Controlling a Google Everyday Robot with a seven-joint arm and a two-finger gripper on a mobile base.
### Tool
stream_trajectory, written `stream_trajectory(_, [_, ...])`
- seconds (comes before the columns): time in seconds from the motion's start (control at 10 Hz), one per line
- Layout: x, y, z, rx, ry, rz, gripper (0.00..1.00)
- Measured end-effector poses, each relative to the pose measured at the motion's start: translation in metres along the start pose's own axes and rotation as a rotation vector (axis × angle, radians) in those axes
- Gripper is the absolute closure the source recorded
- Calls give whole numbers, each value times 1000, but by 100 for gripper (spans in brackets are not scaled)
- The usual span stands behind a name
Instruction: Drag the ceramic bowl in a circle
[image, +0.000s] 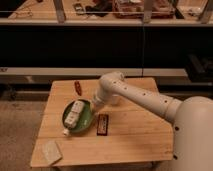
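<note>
Jaws sit mostly hidden under the arm (137, 96) beside the ceramic bowl (86, 119)

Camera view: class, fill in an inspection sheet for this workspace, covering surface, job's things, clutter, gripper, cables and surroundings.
Surface: wooden table with a planked top.
Job's things: green bowl, upright on the table.
Clutter: dark box beside the bowl; small white cup at the bowl's near rim; red item beyond the bowl; pale flat pad near the front corner.
Gripper: gripper at the bowl's right rim, on the white arm.
Cables: nothing seen.
Surroundings: dark counter behind the table; carpet below.
</note>
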Motion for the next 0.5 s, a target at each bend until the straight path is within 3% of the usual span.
stream_trajectory(0.2, [-3, 11, 14, -78, 12, -4, 83])
stream_trajectory(0.4, [-20, 13, 24, -146, 24, -15, 83])
stream_trajectory(0.5, [-28, 9, 29, -164, 25, -23, 83])
